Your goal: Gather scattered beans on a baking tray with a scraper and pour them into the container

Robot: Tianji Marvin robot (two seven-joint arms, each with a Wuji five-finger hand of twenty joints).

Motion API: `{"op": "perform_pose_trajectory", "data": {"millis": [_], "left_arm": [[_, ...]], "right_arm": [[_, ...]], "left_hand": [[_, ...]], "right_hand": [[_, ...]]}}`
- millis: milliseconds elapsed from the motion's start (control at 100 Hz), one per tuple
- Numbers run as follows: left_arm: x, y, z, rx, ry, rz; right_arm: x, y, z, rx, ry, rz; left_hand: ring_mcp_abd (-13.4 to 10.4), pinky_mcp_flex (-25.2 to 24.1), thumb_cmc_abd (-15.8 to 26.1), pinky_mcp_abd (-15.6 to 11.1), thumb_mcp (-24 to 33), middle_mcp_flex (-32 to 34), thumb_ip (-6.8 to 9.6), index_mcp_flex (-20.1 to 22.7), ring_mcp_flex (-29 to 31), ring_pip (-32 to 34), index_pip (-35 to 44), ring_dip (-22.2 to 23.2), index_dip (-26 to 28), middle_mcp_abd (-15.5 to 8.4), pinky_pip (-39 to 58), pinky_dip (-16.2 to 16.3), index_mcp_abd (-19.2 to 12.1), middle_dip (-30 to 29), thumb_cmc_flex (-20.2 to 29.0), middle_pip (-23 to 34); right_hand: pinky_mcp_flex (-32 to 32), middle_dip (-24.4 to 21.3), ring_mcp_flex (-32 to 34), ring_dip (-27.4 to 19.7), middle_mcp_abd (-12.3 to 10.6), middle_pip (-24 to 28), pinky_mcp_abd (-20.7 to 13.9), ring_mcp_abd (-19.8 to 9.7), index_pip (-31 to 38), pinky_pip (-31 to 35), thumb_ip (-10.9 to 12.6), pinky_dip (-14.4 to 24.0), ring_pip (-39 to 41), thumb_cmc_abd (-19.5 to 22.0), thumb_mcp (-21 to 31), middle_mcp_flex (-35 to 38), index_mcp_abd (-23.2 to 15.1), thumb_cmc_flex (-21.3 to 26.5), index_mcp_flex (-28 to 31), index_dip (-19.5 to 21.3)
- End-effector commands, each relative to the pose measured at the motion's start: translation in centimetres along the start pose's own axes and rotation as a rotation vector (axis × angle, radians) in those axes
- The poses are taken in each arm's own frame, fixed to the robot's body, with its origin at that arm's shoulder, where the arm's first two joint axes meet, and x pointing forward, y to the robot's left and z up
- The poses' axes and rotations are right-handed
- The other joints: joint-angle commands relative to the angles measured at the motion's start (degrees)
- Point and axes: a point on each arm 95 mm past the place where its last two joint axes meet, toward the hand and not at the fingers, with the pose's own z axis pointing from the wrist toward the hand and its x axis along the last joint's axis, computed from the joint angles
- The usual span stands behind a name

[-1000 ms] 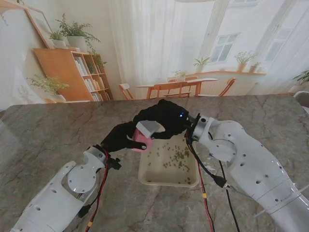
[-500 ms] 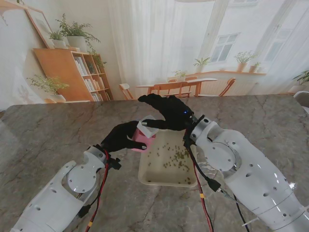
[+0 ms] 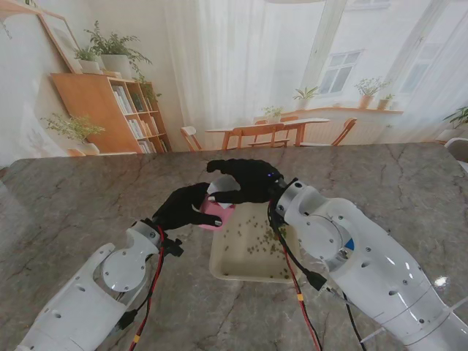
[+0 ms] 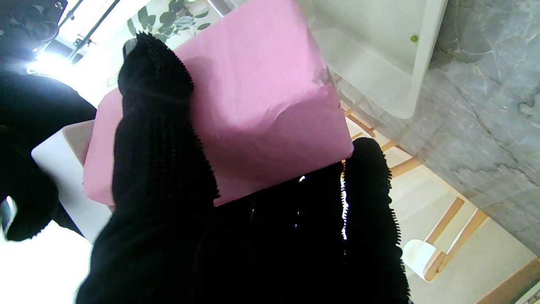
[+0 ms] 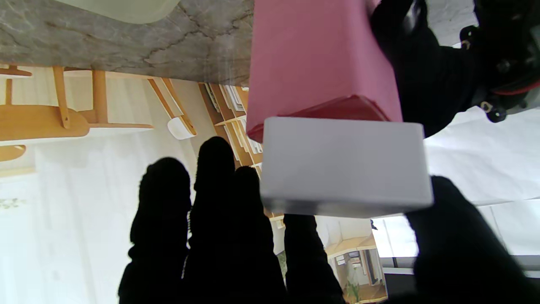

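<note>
My left hand (image 3: 183, 207) is shut on a pink box-shaped container (image 3: 217, 213), held off the table by the far left corner of the cream baking tray (image 3: 252, 273). Green beans (image 3: 267, 238) lie scattered in the tray. My right hand (image 3: 245, 180) reaches over the container and pinches a white scraper (image 3: 214, 189) just above it. In the right wrist view the scraper (image 5: 344, 164) sits between thumb and fingers (image 5: 215, 202), against the container (image 5: 320, 59). The left wrist view shows my fingers (image 4: 160, 169) wrapped on the container (image 4: 253, 93), beside the tray (image 4: 379, 63).
The grey marble table (image 3: 88, 197) spreads wide on both sides of the tray. Cables hang from both forearms near the tray's near edge. A bookshelf, chairs and a window stand beyond the table's far edge.
My right hand has turned a little over the container, carrying the scraper with it, and its forearm now lies across the tray's right side. The left hand and container have stayed put.
</note>
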Motion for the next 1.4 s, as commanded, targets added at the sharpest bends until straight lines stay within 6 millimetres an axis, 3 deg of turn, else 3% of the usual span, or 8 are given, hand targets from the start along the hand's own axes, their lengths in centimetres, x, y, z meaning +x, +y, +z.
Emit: {"op": "perform_pose_trajectory", "data": {"millis": [0,240,390,770,830,940,1150,1390], "left_arm": [[0.1,0.1,0.0,0.003,0.004,-0.007],[0.1,0.1,0.0,0.004,0.003,-0.007],[0.1,0.1,0.0,0.004,0.003,-0.007],[0.1,0.1,0.0,0.005,-0.001,-0.007],[0.0,0.1,0.0,0.006,-0.002,-0.007],[0.0,0.1,-0.1,0.005,-0.005,-0.007],[-0.2,0.1,-0.1,0.005,-0.01,-0.005],[-0.3,0.0,-0.1,0.006,-0.01,-0.004]], "right_arm": [[0.2,0.1,0.1,0.026,0.023,-0.012],[0.3,0.7,0.0,0.049,0.09,-0.074],[0.0,1.0,0.0,0.036,0.175,-0.152],[-0.5,1.3,0.4,-0.045,0.332,-0.309],[-0.5,1.4,0.3,-0.046,0.347,-0.33],[-0.5,1.5,0.0,-0.043,0.364,-0.35],[-0.4,1.4,-0.5,-0.05,0.349,-0.254],[0.7,1.0,-0.6,-0.1,0.113,-0.12]], "left_hand": [[-2.69,0.6,14.45,-0.41,11.85,6.09,1.14,5.6,0.98,2.24,7.29,0.92,1.88,-9.88,1.4,1.62,-10.15,4.29,12.56,13.0],[-2.71,0.63,14.49,-0.43,11.81,6.1,1.13,5.58,0.95,2.26,7.28,0.96,1.91,-9.88,1.44,1.66,-10.13,4.32,12.57,13.04],[-2.56,0.6,14.4,-0.4,11.85,6.1,1.15,5.59,1.03,2.33,7.29,1.0,1.91,-9.82,1.45,1.69,-10.11,4.3,12.56,13.03],[-2.51,0.64,14.39,-0.33,11.82,6.14,1.14,5.72,1.07,2.43,7.36,1.06,1.94,-9.76,1.53,1.75,-10.11,4.31,12.57,13.09],[-2.64,0.65,14.39,-0.35,11.84,6.13,1.14,5.63,1.03,2.42,7.31,1.05,1.91,-9.87,1.55,1.76,-10.09,4.27,12.57,13.06],[-2.62,0.64,14.43,-0.39,11.81,6.1,1.13,5.6,1.05,2.42,7.28,1.06,1.89,-9.81,1.54,1.76,-10.0,4.28,12.57,13.07],[-2.55,0.61,14.42,-0.31,11.92,6.1,1.15,5.6,1.0,2.47,7.31,1.08,1.92,-9.8,1.59,1.8,-10.05,4.3,12.57,13.13],[-2.59,0.58,14.48,-0.34,11.84,6.06,1.13,5.58,0.98,2.48,7.31,1.09,1.96,-9.84,1.63,1.82,-10.11,4.29,12.57,13.13]], "right_hand": [[0.92,0.42,0.92,-3.55,-2.64,1.57,-2.47,-1.94,1.19,-3.15,2.5,-3.42,-3.72,-3.04,2.35,1.37,-1.12,3.16,1.14,1.92],[6.5,-1.72,7.73,-12.08,-9.52,9.55,-6.74,-7.16,5.65,-10.08,3.34,-12.29,-12.07,-8.9,8.64,6.47,-5.3,21.12,6.24,4.99],[5.57,3.96,10.81,-13.18,-15.51,8.36,-6.07,-10.01,6.91,-14.06,-4.45,-16.66,-19.65,-16.93,20.67,10.82,-12.78,28.81,6.24,4.36],[-1.58,-13.75,13.44,-16.82,-21.39,7.13,-5.08,-14.9,8.56,-22.47,-8.11,-27.49,-33.86,-24.37,33.5,6.79,-22.68,28.33,4.5,-2.93],[-6.43,-16.57,8.6,-24.09,-20.42,4.09,-3.27,-13.86,8.61,-22.94,-1.96,-31.84,-35.57,-20.96,34.29,4.93,-24.46,23.48,4.57,-5.46],[-21.97,-21.01,-3.98,-28.64,-14.2,-2.83,0.06,-5.45,1.57,-25.56,-1.78,-36.56,-39.88,-19.32,32.33,-1.85,-20.16,9.57,2.76,-9.6],[-37.99,-24.97,-29.04,-31.53,-1.96,-10.56,4.65,8.34,-10.03,-42.5,0.15,-50.97,-41.21,4.18,3.07,-16.85,-4.46,-6.44,-4.69,-8.16],[-28.26,-19.6,-14.11,-19.57,1.13,-8.38,7.06,7.1,-7.98,-29.43,2.58,-20.64,-35.27,20.92,-17.28,-9.94,-1.25,1.48,-1.84,-9.65]]}}
